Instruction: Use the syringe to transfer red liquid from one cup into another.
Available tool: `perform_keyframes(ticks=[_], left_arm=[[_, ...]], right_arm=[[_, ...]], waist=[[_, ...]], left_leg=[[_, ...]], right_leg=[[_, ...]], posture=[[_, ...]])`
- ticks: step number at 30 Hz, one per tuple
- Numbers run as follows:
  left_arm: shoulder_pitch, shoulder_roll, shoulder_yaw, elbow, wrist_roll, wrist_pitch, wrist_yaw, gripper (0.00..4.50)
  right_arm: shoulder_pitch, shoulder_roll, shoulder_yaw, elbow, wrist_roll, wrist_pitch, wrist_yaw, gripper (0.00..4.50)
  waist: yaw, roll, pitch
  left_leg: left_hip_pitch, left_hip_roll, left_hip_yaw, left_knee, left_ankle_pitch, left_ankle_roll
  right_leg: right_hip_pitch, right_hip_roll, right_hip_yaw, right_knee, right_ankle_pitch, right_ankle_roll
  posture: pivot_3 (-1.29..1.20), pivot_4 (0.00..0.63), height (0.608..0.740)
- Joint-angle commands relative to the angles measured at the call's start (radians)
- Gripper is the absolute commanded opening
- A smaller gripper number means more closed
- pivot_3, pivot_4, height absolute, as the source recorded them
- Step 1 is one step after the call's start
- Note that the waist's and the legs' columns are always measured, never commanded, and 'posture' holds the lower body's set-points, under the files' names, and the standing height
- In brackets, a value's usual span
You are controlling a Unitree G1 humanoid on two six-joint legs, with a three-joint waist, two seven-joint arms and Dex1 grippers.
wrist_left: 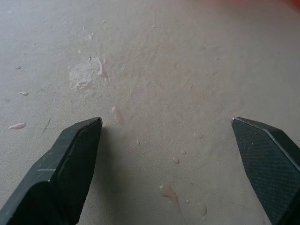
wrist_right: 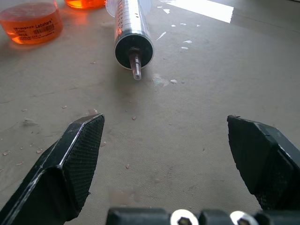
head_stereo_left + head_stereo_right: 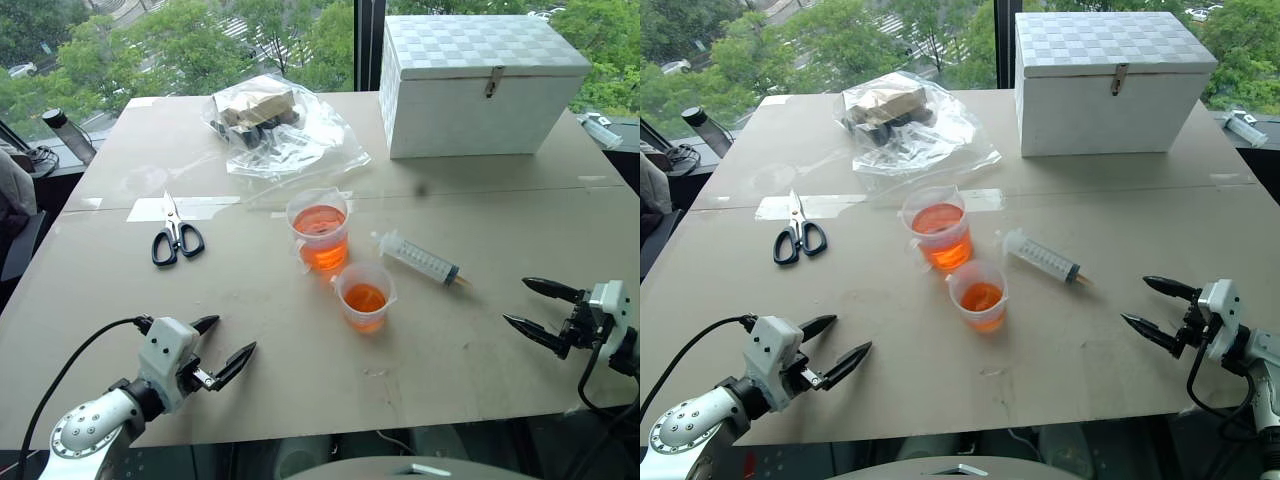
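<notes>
Clear graduated plastic syringe (image 3: 417, 257) lies untouched on table (image 3: 480, 330); right end effector (image 3: 537, 311) spread, empty: approach barrel squarely mid-length.

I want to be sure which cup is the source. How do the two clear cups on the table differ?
The taller cup stands farther from the robot; the shorter cup stands nearer, just beside it. The taller cup is wider and has a small pouring lip; the shorter cup shows one too. The taller cup holds more red liquid than the shorter. Both are clear plastic, upright, and hold red liquid.
</notes>
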Motion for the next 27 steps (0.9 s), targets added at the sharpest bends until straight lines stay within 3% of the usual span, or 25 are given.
perform_keyframes(ticks=[1, 19, 24, 27], left_arm=[[0.0, 0.007, 0.007, -0.017, -0.013, -0.016, -0.014, 4.5], [-0.005, 0.008, 0.005, -0.069, -0.032, 0.02, -0.014, 4.5], [-0.005, 0.022, 0.012, -0.085, -0.04, 0.024, -0.031, 4.5], [-0.019, 0.071, 0.056, -0.133, -0.118, 0.079, -0.069, 4.5]], right_arm=[[0.0, -0.021, -0.028, -0.016, 0.01, -0.009, 0.0, 4.47], [-0.016, -0.045, -0.021, -0.038, 0.017, 0.018, 0.001, 4.47], [-0.018, -0.054, -0.013, -0.097, 0.031, 0.066, 0.006, 4.47], [-0.033, -0.083, 0.018, -0.217, 0.05, 0.185, -0.022, 4.47]], waist=[[0.0, 0.0, 0.0], [0.0, 0.0, 0.0], [0.0, 0.0, 0.0], [0.0, 0.0, 0.0]], left_leg=[[0.0, 0.0, 0.0, 0.0, 0.0, 0.0], [0.0, 0.0, 0.0, 0.0, 0.0, 0.0], [0.0, 0.0, 0.0, 0.0, 0.0, 0.0], [0.0, 0.0, 0.0, 0.0, 0.0, 0.0]], right_leg=[[0.0, 0.0, 0.0, 0.0, 0.0, 0.0], [0.0, 0.0, 0.0, 0.0, 0.0, 0.0], [0.0, 0.0, 0.0, 0.0, 0.0, 0.0], [0.0, 0.0, 0.0, 0.0, 0.0, 0.0]], posture=[[0.0, 0.15, 0.74], [0.0, 0.15, 0.74], [0.0, 0.15, 0.74], [0.0, 0.15, 0.74]])
